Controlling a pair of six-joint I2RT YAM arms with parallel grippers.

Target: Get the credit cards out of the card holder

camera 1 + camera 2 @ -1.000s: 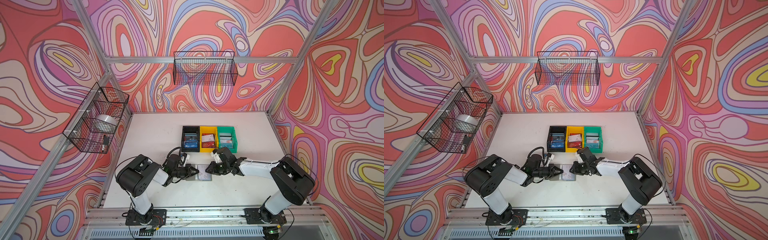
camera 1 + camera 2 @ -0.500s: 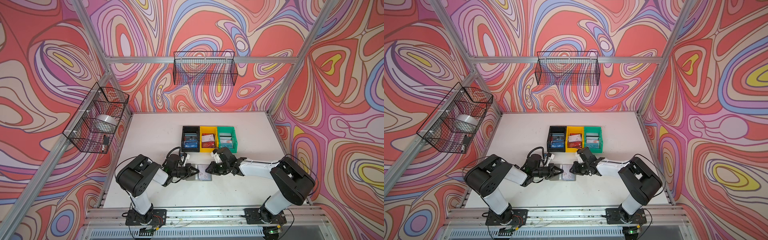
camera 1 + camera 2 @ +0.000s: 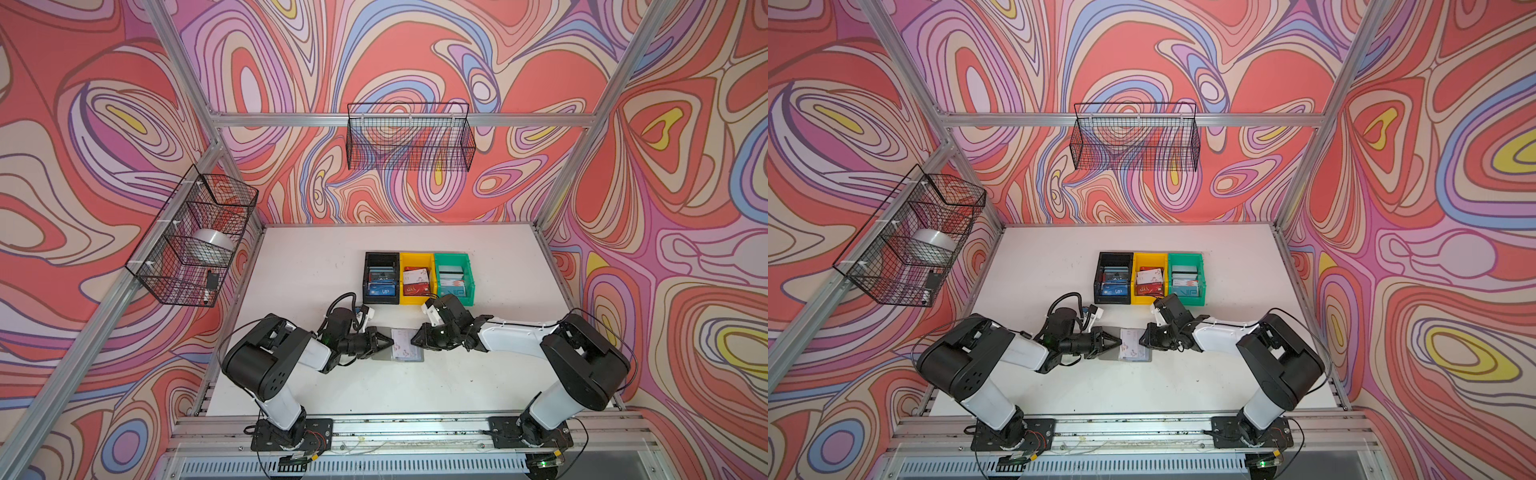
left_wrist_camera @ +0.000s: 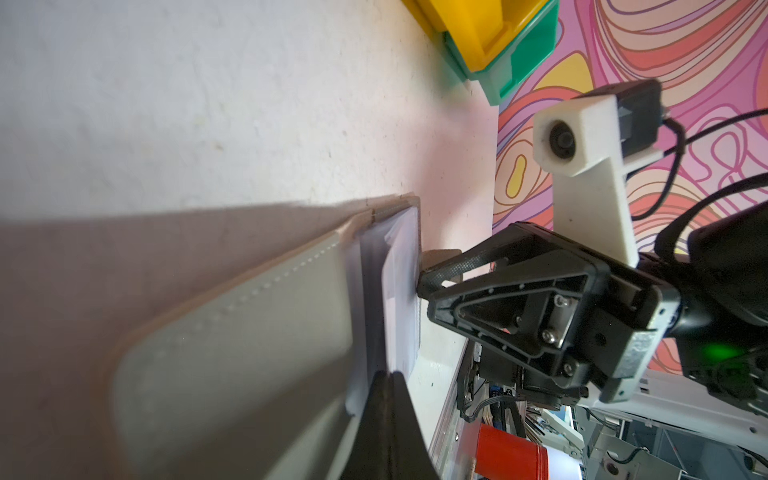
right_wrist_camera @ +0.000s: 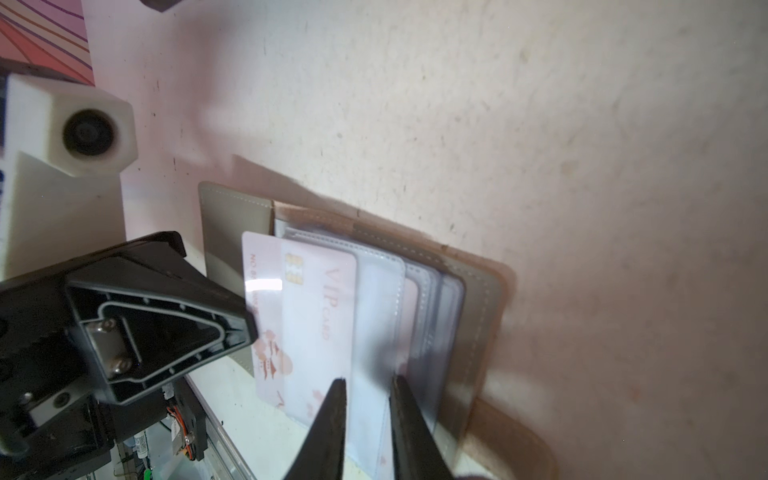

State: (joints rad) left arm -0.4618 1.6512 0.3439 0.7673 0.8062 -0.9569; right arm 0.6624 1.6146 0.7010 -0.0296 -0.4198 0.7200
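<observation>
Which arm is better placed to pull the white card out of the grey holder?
Left. The left gripper is shut on the exposed edge of the white plastic card, partly out of its clear sleeve. The right gripper, jaws apart, sits over the grey book-like card holder, seemingly steadying it.

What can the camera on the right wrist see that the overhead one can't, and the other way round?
Right wrist only: the chip and pale red VIP lettering on the credit card, the clear sleeves, the narrow gap in the right gripper. Top view only: black bin, yellow bin, green bin, two wire baskets. Both: the open card holder on the table, the left gripper at the card's edge.
</observation>
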